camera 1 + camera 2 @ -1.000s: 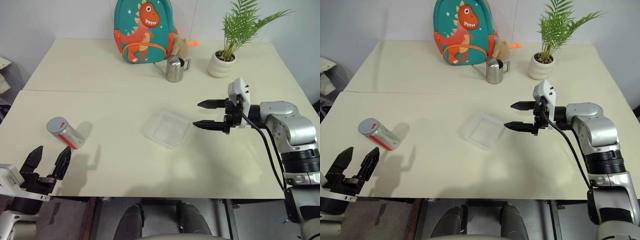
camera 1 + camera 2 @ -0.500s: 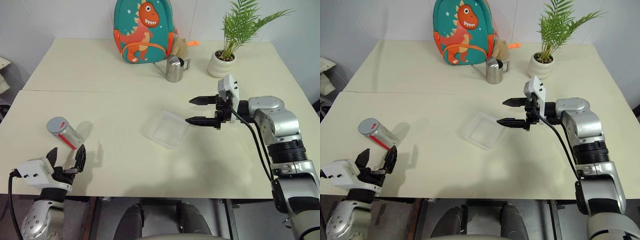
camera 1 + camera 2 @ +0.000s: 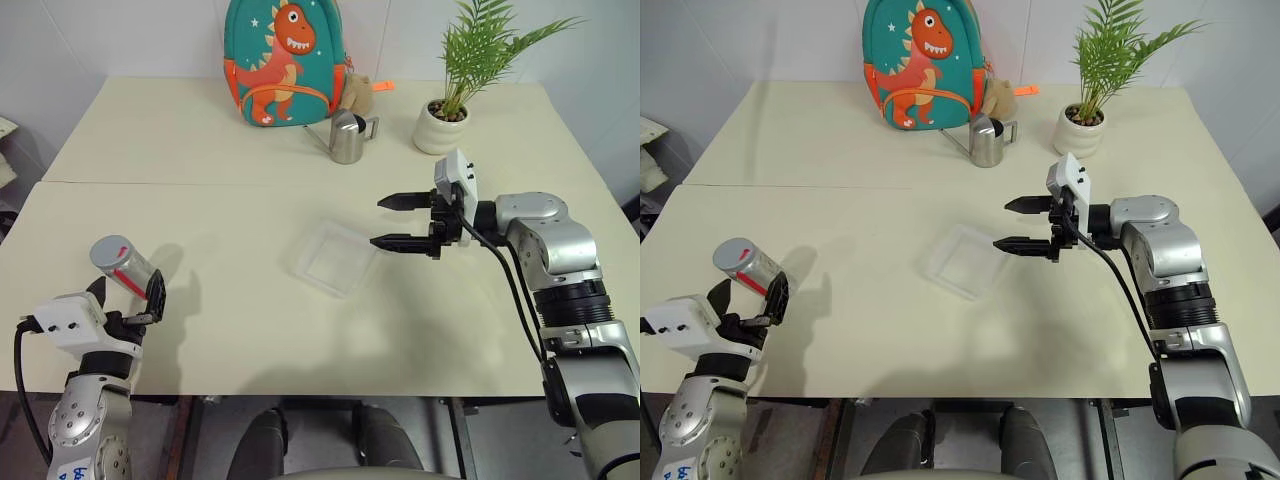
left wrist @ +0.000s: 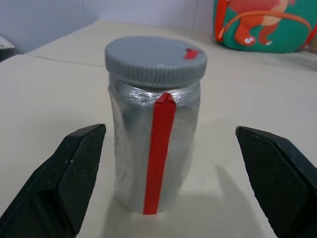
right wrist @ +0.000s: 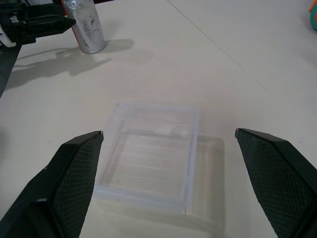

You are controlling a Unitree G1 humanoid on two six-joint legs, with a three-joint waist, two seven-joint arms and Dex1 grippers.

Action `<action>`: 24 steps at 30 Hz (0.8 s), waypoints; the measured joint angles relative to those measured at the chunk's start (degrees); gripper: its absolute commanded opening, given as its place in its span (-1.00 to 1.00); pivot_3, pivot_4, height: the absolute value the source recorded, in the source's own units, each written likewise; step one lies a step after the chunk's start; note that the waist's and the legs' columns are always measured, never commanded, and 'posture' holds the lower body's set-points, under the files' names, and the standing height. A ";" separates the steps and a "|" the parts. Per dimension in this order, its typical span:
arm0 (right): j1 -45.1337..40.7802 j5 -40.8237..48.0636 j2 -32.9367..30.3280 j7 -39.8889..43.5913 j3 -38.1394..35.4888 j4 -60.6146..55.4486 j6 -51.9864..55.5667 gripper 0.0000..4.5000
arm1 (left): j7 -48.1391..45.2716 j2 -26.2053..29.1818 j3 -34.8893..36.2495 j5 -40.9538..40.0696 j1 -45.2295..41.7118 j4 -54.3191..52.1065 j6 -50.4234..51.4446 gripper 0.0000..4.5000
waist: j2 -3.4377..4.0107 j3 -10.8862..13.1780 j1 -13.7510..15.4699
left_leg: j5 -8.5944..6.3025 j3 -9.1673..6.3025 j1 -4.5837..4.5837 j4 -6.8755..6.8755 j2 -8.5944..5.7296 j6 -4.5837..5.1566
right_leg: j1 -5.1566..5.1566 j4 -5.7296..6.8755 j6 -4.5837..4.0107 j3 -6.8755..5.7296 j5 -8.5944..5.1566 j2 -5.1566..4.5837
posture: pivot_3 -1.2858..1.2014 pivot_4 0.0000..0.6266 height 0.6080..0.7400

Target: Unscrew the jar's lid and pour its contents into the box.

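Fingers (image 4: 81,173) of the left gripper (image 3: 128,298) stand wide apart just short of the upright, lidded metallic-grey cylindrical jar with its red stripe (image 3: 122,264) at the table's (image 3: 250,330) left (axis vertical, straight ahead). Rightward, the shallow clear plastic box (image 3: 334,258) lies mid-table before the right gripper's (image 3: 400,222) spread, empty fingers.

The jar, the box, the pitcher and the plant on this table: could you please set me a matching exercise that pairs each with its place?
Things:
1. jar
2. box
3. steel pitcher
4. potted plant

Places:
A. far side of the table, just right of the dinosaur backpack
B. mid-table, just ahead of the open right tool
C. near left edge, upright with its lid on, in front of the open left tool
D. far right part of the table

Pairs: 1-C, 2-B, 3-A, 4-D
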 measured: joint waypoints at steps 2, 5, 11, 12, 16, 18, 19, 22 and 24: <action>0.31 0.01 0.01 0.35 0.00 -0.10 0.01 1.00 | -0.10 0.33 0.02 0.19 -1.06 0.99 -0.18 0.99 | 0.00 0.00 0.01 | 0.00 0.00 0.00 0.00 0.00 0.00 | 0.00 0.00 0.00 -0.01 0.00 0.00 | 0.03 -0.52 1.00; 0.56 0.01 0.25 0.48 0.00 -0.14 0.01 1.00 | -0.21 0.77 0.15 0.47 -2.36 2.53 -1.00 0.99 | 0.00 0.00 -0.01 | 0.00 0.00 0.00 0.00 0.00 0.00 | 0.00 0.00 0.01 0.01 0.01 -0.01 | 0.03 -0.52 1.00; 0.64 0.00 0.34 0.48 0.00 -0.16 -0.01 1.00 | -0.78 2.02 0.16 1.28 -5.79 6.83 -3.02 0.99 | 0.00 0.00 -0.01 | 0.00 0.00 0.00 0.00 0.00 0.00 | 0.00 0.02 0.03 -0.01 0.02 0.00 | 0.03 -0.52 1.00; 0.64 0.00 0.40 0.48 0.00 -0.16 -0.01 1.00 | -0.89 2.02 0.13 1.31 -6.06 7.05 -3.26 0.99 | 0.00 0.00 -0.01 | 0.00 0.00 0.00 0.00 0.00 -0.01 | 0.00 0.01 0.03 -0.01 0.02 0.00 | 0.03 -0.52 1.00; 0.64 0.00 0.73 0.38 -0.01 -0.16 -0.01 1.00 | -1.42 2.48 0.08 1.95 -8.16 10.14 -4.82 0.99 | 0.00 0.00 0.00 | 0.00 -0.01 0.00 0.00 0.00 -0.01 | -0.01 0.03 0.03 -0.02 0.02 0.00 | 0.03 -0.52 1.00; 0.64 -0.01 0.73 0.33 0.00 -0.16 -0.02 1.00 | -1.61 2.70 0.08 2.07 -8.62 11.09 -5.09 0.82 | 0.00 0.00 -0.03 | 0.00 -0.01 0.00 0.00 0.01 -0.01 | -0.01 0.03 0.04 -0.02 0.02 0.00 | 0.03 -0.52 1.00; 0.64 -0.02 0.73 0.27 0.00 -0.16 -0.02 1.00 | -1.68 2.71 0.07 2.09 -8.67 11.23 -5.09 0.73 | 0.00 0.00 -0.03 | -0.01 -0.01 0.00 0.00 0.00 -0.01 | -0.01 0.03 0.04 -0.02 0.02 0.00 | 0.03 -0.52 1.00; 0.64 -0.03 0.73 0.07 0.00 -0.16 -0.03 1.00 | -2.00 2.70 -0.02 2.10 -8.71 11.25 -5.29 0.33 | 0.00 0.00 0.00 | -0.01 -0.02 0.00 -0.01 0.01 -0.02 | -0.01 0.03 0.04 -0.02 0.02 0.00 | 0.03 -0.52 1.00; 0.64 -0.03 0.73 -0.04 -0.01 -0.16 -0.03 1.00 | -2.21 2.70 -0.16 2.10 -8.71 11.25 -5.45 0.06 | 0.00 0.00 0.00 | -0.01 -0.01 0.00 0.00 0.01 -0.02 | -0.01 0.03 0.05 -0.02 0.03 0.00 | 0.03 -0.52 1.00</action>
